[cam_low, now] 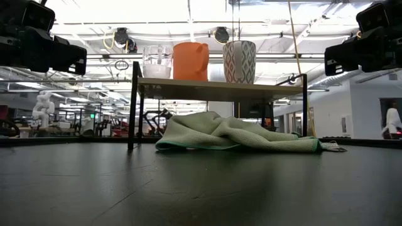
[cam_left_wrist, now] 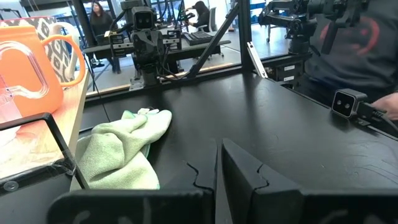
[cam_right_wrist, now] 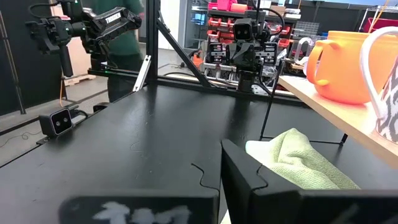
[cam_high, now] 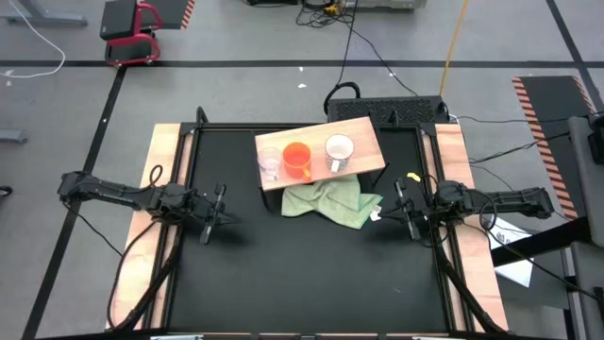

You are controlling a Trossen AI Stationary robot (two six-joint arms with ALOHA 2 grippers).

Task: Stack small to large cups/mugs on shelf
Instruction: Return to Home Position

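Tan wooden shelf, desk rear edge: clear glass cup, orange mug, white patterned mug in row. Left gripper, right gripper near desk side edges, closed, empty.

Grey floor crossed by black tape lines, with a red-framed stool and loose cables. Beyond, a bright open workshop under ceiling lights, where a person in white stands far off.

Clear glass cup, plain orange mug, white mug patterned with grey diamonds; the shelf is tan, the cloth green.
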